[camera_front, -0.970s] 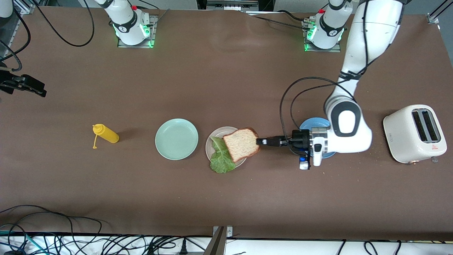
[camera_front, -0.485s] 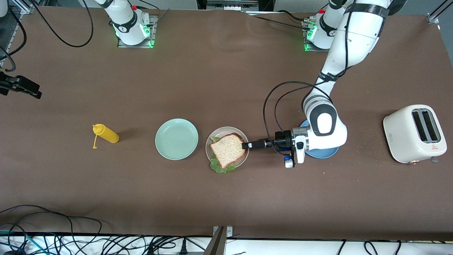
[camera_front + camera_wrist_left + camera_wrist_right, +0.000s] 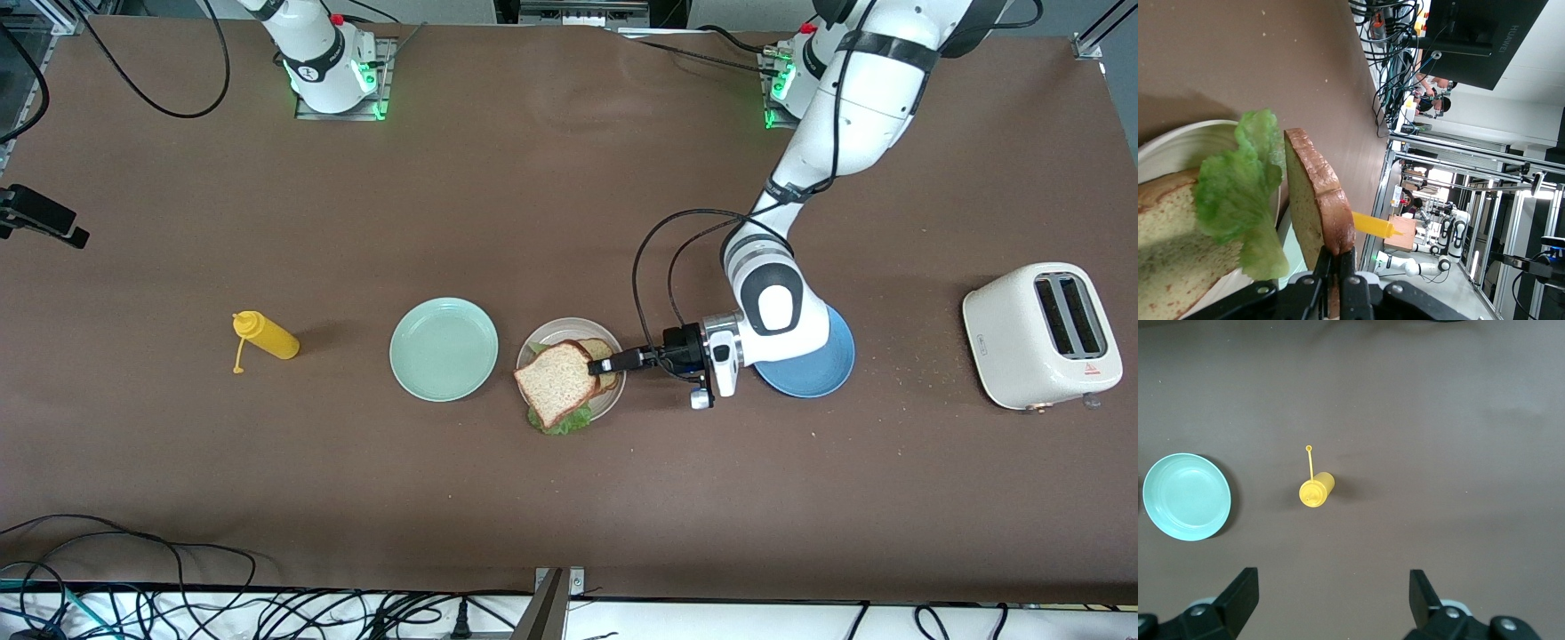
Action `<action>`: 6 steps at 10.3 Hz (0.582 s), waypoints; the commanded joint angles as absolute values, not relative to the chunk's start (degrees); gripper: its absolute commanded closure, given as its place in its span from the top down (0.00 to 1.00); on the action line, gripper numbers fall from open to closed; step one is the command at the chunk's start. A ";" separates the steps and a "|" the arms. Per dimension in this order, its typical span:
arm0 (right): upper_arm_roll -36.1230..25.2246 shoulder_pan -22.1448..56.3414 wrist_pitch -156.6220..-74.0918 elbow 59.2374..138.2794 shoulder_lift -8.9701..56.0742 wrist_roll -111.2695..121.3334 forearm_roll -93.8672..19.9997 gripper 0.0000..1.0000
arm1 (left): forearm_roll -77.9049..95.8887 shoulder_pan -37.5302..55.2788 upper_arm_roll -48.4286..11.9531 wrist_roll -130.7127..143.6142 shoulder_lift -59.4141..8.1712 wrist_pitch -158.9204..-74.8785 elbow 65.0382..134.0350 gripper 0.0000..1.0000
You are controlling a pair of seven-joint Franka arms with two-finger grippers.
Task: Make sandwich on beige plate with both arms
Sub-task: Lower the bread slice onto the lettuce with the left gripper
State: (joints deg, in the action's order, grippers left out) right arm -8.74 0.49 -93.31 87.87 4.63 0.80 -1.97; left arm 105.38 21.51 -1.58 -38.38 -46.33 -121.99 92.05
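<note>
Holding the top bread slice (image 3: 557, 384) by its edge, the left gripper (image 3: 598, 365) hangs over the beige plate (image 3: 615, 396).

Front view: the slice tilts above the lettuce leaf (image 3: 562, 420) and the lower bread slice (image 3: 601, 352) on that plate, which sits between the mint-green plate (image 3: 444, 348) and the blue plate (image 3: 816, 373); a yellow squeeze bottle (image 3: 266, 336) and a white toaster (image 3: 1041, 335) lie toward opposite table ends.
Left wrist view: fingers (image 3: 1350, 263) pinched on the crust of the slice (image 3: 1315, 207), lettuce (image 3: 1245, 200) just beside it.
Right wrist view: the right gripper (image 3: 1331, 597), fingers spread and empty, waits high over the table.
</note>
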 commanded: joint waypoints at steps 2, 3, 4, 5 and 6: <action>-8.09 0.52 -93.87 86.84 7.11 1.05 -3.08 1.00 | 107.75 21.71 -1.41 -43.67 -46.41 -122.61 93.51 0.00; -7.91 0.61 -93.78 86.92 7.12 1.14 -2.73 1.00 | 107.14 21.36 -1.41 -45.60 -46.41 -122.61 93.78 0.00; -7.91 0.62 -92.91 86.92 6.60 1.49 -1.77 1.00 | 106.96 21.18 -1.41 -47.62 -46.49 -122.52 94.04 0.21; -8.35 0.53 -90.81 86.92 5.37 3.06 -1.32 1.00 | 106.96 21.18 -1.41 -48.85 -46.67 -122.61 94.04 0.50; -9.39 0.44 -90.27 86.92 5.27 4.47 -1.32 1.00 | 106.96 21.01 -1.32 -49.56 -46.58 -122.43 94.74 0.52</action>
State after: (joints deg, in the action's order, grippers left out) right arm -8.47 0.79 -92.36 87.55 6.41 2.03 -1.82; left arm 105.39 21.16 -1.36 -46.43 -47.06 -122.29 93.53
